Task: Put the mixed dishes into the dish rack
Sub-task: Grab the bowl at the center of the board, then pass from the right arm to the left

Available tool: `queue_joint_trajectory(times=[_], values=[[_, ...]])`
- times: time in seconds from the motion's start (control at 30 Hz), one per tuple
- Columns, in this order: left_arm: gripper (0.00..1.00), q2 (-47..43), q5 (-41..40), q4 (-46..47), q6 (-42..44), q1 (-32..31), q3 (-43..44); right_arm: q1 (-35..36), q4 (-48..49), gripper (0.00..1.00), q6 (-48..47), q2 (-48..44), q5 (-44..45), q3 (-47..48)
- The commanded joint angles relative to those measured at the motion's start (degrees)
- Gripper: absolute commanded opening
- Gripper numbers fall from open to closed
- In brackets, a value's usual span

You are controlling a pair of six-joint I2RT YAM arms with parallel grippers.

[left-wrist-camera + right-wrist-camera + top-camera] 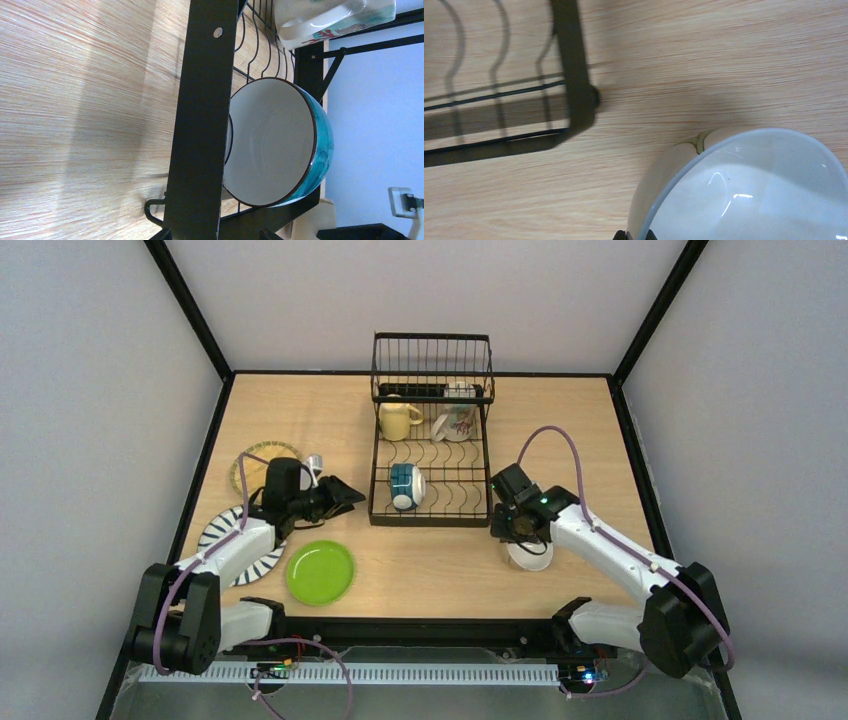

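Dish rack [430, 521]: black wire, mid-table, between the two arms. It holds the blue bowl [406, 486] on edge in the near slots, its white inside turned toward the left wrist camera. The pale yellow mug [398, 420] and a patterned white cup [455, 423] sit farther back. On the table left of the rack lie the black-striped white plate [222, 536], partly under the left arm, the tan woven-look plate [247, 462] and the lime green plate [320, 572]. The white bowl [532, 556] sits upright just off the rack's near right corner. The right gripper [512, 531] is pinched closed on that bowl's rim, as far as the wrist view shows. The left gripper [345, 497] gapes wide, holding nothing, beside the rack's left rail. Step in hand, my reading: lift the white bowl. Rise straight up first to clear the corner rail; a rim pinch may let the bowl swing, so go slowly. The rack's long axis runs straight away from the arm bases, with the tall basket end far. The slot wires run along that axis, so tip the bowl on edge in line with it, in a slot apart from the blue bowl.
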Motion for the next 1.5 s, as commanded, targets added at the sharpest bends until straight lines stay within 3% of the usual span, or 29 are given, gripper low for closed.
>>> queue_joint_trajectory(times=[0.0,0.4,0.7,0.87,1.13,1.47], values=[[0.99,-0.58,1.15,-0.7,-0.65,0.27,2.23,0.81,0.35,0.0,0.87,-3.03,-6.29,5.88],[0.99,-2.98,2.99,-3.0,-3.78,0.26,4.68,1.36,8.93,0.0,2.34,-10.14,-17.87,15.32],[0.99,-3.31,4.78,1.3,-9.51,0.11,5.39,1.35,22.77,0.0,5.58,-11.04,-23.39,18.16],[0.99,-3.26,5.38,3.97,-12.15,0.04,6.14,1.38,30.63,0.0,6.35,-8.52,-24.41,21.63],[0.99,-3.38,4.59,5.24,-14.33,-2.2,9.11,1.4,33.16,0.0,3.66,1.43,-24.7,31.38],[0.99,0.06,2.37,13.98,-24.16,-5.61,11.48,1.36,43.61,0.0,16.56,7.64,-22.71,37.55]])
